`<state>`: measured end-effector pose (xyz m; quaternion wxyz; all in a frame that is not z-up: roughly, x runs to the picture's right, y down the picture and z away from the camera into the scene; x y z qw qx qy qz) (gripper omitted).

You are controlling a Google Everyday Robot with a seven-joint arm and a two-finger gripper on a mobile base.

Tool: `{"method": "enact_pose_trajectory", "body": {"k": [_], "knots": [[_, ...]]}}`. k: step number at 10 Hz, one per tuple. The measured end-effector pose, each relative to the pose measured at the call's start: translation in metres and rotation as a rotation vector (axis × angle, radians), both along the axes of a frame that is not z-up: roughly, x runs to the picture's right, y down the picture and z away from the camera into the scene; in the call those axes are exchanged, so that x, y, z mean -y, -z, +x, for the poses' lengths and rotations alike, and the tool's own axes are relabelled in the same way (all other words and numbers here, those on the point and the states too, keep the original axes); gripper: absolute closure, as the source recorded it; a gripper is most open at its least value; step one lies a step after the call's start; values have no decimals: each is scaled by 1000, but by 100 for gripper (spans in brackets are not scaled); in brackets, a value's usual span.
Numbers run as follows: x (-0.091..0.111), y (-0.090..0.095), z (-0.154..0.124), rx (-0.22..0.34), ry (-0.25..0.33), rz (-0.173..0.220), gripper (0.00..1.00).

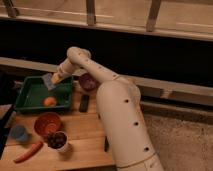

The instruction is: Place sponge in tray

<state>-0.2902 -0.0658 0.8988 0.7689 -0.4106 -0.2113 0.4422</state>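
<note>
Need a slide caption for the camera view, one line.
Robot hand holds the small blue-grey sponge above the large green plastic tray, which contains a small orange object.

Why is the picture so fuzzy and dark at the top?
Camera view: soft blur all over; a dark band behind the table, brighter floor above. The hand holds the sponge over the green tray, edges smeared.
</note>
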Motion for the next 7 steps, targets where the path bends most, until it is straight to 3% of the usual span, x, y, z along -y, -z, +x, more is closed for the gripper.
{"method": "enact_pose_trajectory", "body": {"k": [7], "knots": [[-1,-2,1,-3,1,-1,58]]}}
